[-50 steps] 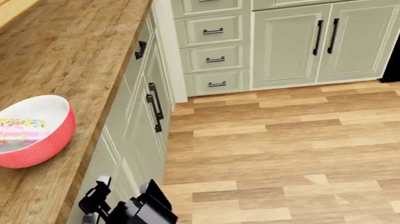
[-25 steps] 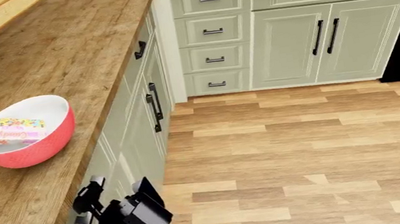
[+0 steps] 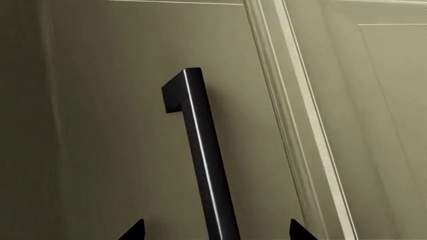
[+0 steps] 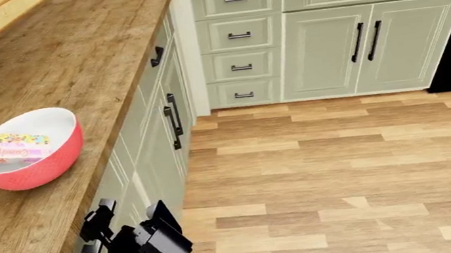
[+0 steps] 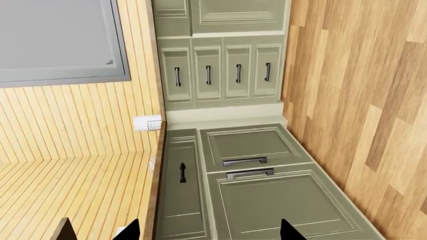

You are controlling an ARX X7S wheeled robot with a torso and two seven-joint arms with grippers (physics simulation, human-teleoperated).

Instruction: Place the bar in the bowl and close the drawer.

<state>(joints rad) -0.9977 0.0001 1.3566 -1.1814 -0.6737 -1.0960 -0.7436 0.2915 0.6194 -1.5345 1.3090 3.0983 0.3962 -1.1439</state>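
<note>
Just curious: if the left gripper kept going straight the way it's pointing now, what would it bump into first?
Most likely the black bar handle on the sage-green cabinet front. In the left wrist view it sits between the left gripper's fingertips, though how far off is unclear.

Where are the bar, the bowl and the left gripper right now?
bar (image 4: 7,146), head view, middle of its confetti-dotted face.
bowl (image 4: 37,169), head view, coral outer wall.
left gripper (image 3: 215,231), left wrist view, midway between its two fingertips, straddling a black handle.
</note>
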